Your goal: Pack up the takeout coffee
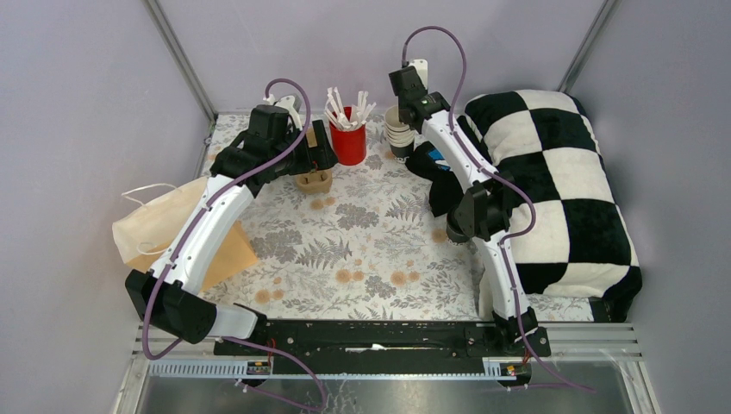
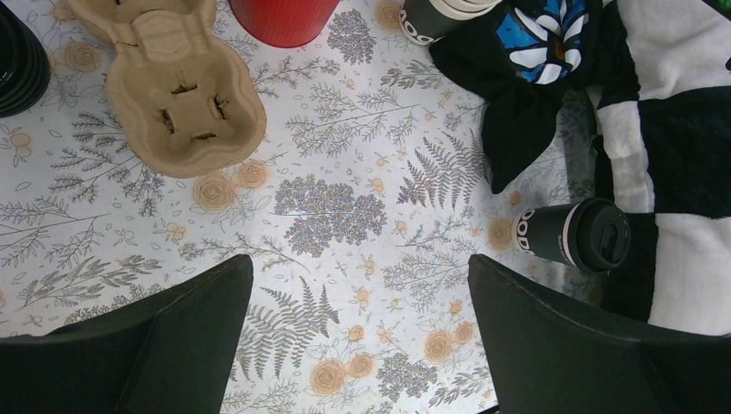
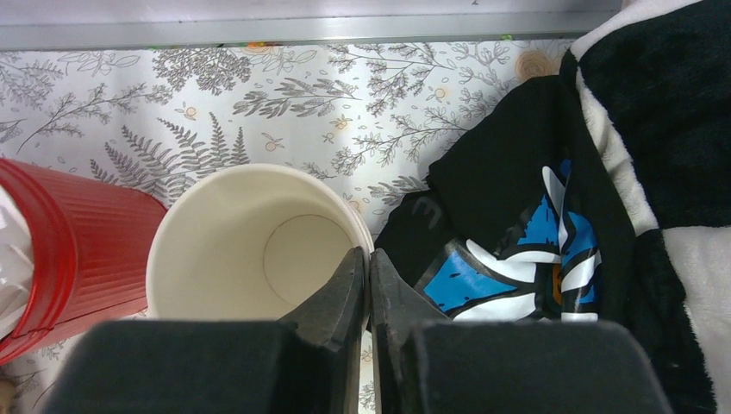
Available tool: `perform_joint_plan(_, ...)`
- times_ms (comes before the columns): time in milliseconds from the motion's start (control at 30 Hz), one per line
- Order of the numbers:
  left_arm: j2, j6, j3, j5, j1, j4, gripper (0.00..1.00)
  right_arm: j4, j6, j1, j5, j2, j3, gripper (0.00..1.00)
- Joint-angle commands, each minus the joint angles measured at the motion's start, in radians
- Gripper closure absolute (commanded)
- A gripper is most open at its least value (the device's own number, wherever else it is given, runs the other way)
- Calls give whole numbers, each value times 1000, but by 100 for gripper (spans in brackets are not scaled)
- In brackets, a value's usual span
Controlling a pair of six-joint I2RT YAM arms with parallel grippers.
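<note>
One takeout coffee cup (image 2: 573, 235), dark with a black lid, stands upright beside the checkered pillow (image 2: 681, 172). In the top view it is mostly hidden under the right arm's elbow (image 1: 454, 231). My left gripper (image 2: 358, 345) hangs open over bare tablecloth, nothing between its fingers, with a brown pulp cup carrier (image 2: 185, 103) ahead to its left. My right gripper (image 3: 369, 267) is at the back, shut on the rim of the top lidless cream cup (image 3: 250, 246), one finger inside and one outside. No second lidded cup is plainly in view.
A red cup of white sticks (image 1: 348, 142) stands beside the cream cup stack (image 1: 397, 134). A black cloth with a blue print (image 3: 509, 233) lies against the pillow (image 1: 560, 190). A tan paper bag (image 1: 164, 228) lies at the left. A dark ribbed thing (image 2: 17, 60) shows at the left wrist view's edge.
</note>
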State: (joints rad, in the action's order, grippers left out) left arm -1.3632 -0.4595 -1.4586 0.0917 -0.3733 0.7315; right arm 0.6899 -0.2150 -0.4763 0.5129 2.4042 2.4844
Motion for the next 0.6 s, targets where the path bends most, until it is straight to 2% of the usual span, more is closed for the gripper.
perform_joint_plan(0,6,20,-38,-18,-6,-29,1,-8,-1,-27,-6,-58,33,100)
perform_joint_plan(133,9,22,-41,-18,-11,-29,1,-22,-68,-25,-56,-97,-6,100)
perform_joint_plan(333,10,24,-45,-20,-18,-29,1,-133,-140,-14,-135,-193,-137,100)
perform_joint_plan(400,13,27,-45,-20,-19,-28,1,-88,-158,-10,-133,-190,-102,100)
perform_joint_plan(567,21,38,-44,-38,-22,-21,1,-189,-178,-4,-167,-271,-205,100)
